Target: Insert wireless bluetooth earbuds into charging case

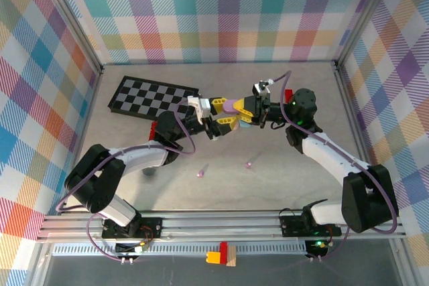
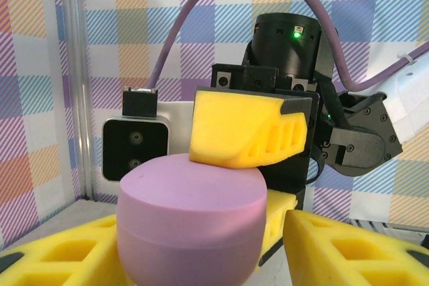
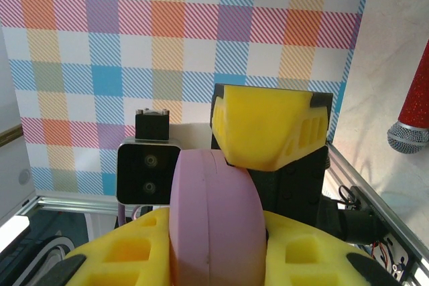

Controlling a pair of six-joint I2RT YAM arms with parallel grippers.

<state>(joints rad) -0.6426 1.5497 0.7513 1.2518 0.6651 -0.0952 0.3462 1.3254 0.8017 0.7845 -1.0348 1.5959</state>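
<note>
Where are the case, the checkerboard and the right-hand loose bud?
case [image 2: 189,195]: left wrist view, upper shell.
checkerboard [image 1: 151,96]: top view, board centre.
right bud [image 1: 249,164]: top view, its body.

A robotics lab test cell: plaid-cloth walls [image 1: 221,11] on an aluminium frame [image 1: 221,222] enclosing a grey table [image 1: 221,192].

A black-and-grey checkerboard [image 1: 155,98] lies flat at the far left of the grey table [image 1: 295,185], with plaid walls [image 1: 221,11] all around.
</note>
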